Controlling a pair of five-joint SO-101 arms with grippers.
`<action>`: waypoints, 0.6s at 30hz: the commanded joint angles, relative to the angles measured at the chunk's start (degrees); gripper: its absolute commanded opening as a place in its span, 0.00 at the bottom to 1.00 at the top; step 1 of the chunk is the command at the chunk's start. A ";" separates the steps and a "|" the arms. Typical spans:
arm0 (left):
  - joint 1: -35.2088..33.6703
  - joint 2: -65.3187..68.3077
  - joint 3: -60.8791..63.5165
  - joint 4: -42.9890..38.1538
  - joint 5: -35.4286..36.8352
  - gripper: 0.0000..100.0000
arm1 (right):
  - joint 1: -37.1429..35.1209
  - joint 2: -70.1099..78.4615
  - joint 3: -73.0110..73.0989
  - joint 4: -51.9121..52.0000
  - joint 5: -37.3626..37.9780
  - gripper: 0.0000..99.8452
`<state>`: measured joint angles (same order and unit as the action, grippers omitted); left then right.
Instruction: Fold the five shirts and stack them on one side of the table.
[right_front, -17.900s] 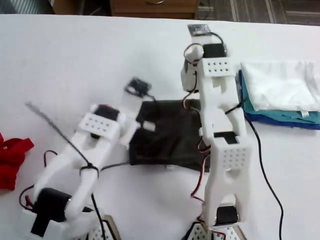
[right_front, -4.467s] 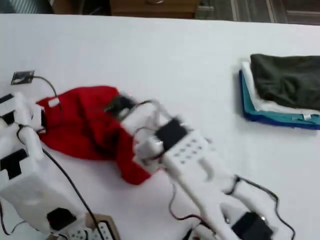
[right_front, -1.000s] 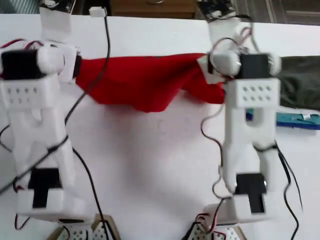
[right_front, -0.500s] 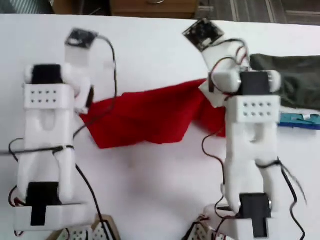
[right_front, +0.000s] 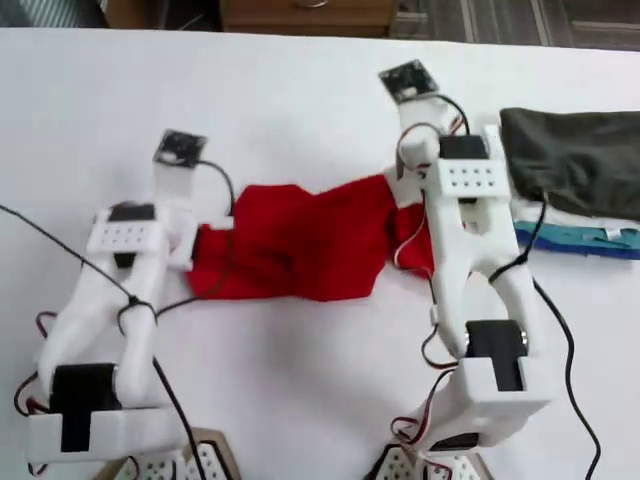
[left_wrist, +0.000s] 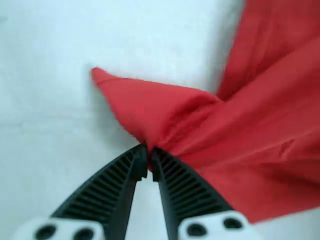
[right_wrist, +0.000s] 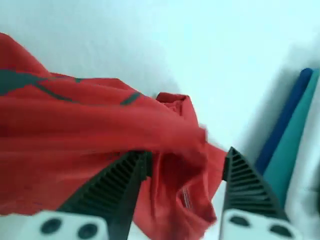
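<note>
L jaws: shut tight on a pinched corner of the shirt, tips meeting w/ red cloth bunched right at them. Whether that corner sits on the worktop or just off it, can't tell. This pinch is the anchor for the spread, so leave it alone.

The shirt runs from L jaws across to R jaws. It's rumpled, w/ folds and a sag along the near edge, so not flat yet. Judgement: the step in hand is laying it out flat before the first fold. To do it well:
- pull both ends apart evenly so the creases go
- lower both ends together
- keep the far edge straight btwn the two sets of jaws

R jaws: wide open, straddling the other end of the shirt. Cloth lies btwn and under the tips, w/ a bunched hem near one tip. No grip there as far as I can see. They prob. need to close on a single edge, not the whole bunch, else the under layer drags along & that end twists.

Stack (dark on top, then white, teal, blue) lies just beyond R jaws on their outer side, near the red cloth but apart from it. Risk: R jaws swinging outward clip it. Pull along the shirt line, not toward the stack.
</note>
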<state>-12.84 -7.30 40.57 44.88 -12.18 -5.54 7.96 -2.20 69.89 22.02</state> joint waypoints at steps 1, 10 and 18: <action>-4.66 -1.58 1.45 -5.89 0.62 0.03 | 0.92 -5.76 -7.82 8.40 -0.53 0.20; -5.45 -2.37 -0.57 -4.75 2.37 0.04 | -9.45 -19.21 -1.67 26.51 8.53 0.19; 1.93 -8.70 -8.48 14.77 10.99 0.17 | -18.68 -20.53 23.30 12.26 9.14 0.19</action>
<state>-14.42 -11.34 35.03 54.46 -2.33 -21.54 -9.63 14.86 87.21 30.81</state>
